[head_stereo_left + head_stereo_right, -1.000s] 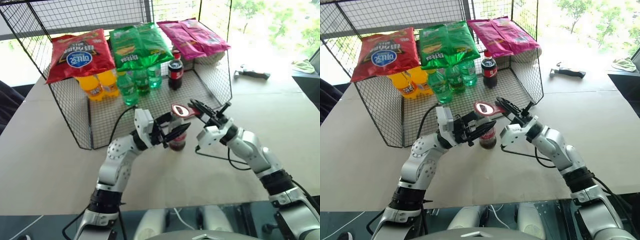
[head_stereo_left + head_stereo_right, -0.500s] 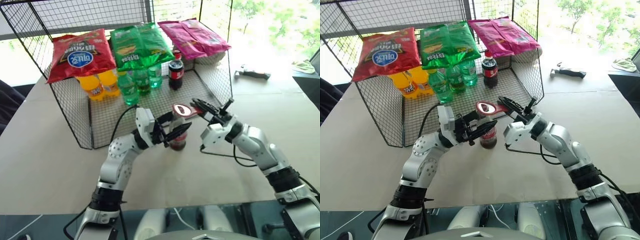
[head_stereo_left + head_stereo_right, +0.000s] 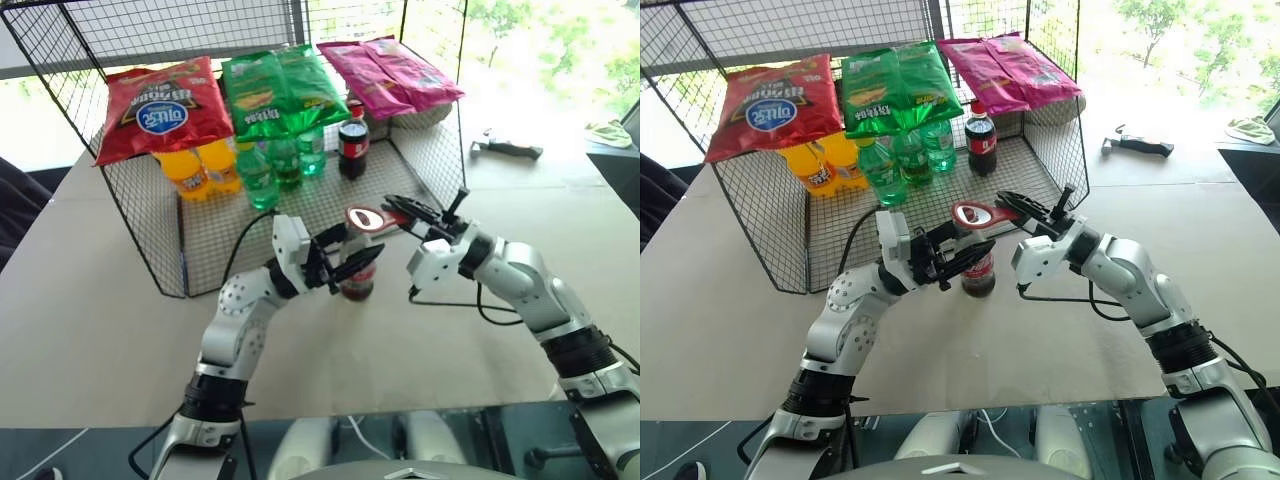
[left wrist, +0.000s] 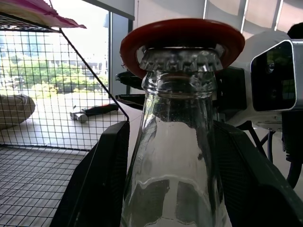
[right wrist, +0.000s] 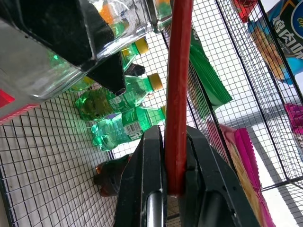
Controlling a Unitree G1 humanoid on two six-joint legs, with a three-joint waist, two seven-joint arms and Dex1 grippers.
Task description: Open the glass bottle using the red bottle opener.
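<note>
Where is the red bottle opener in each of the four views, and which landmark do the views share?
Left eye view: red bottle opener at centre, ring over the bottle top.
Right eye view: centre, held by the right claw.
Left wrist view: upper centre, red ring around the cap.
Right wrist view: edge-on, centre.
Shared landmark: the glass bottle.

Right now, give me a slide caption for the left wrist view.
Red bottle opener ringed over the capped glass bottle, neck between the left gripper fingers.

A slim clear glass cola bottle (image 3: 356, 272) stands upright on the bench, still capped. A flat red oval-ringed bottle opener (image 3: 366, 219) sits over its crown cap.
</note>
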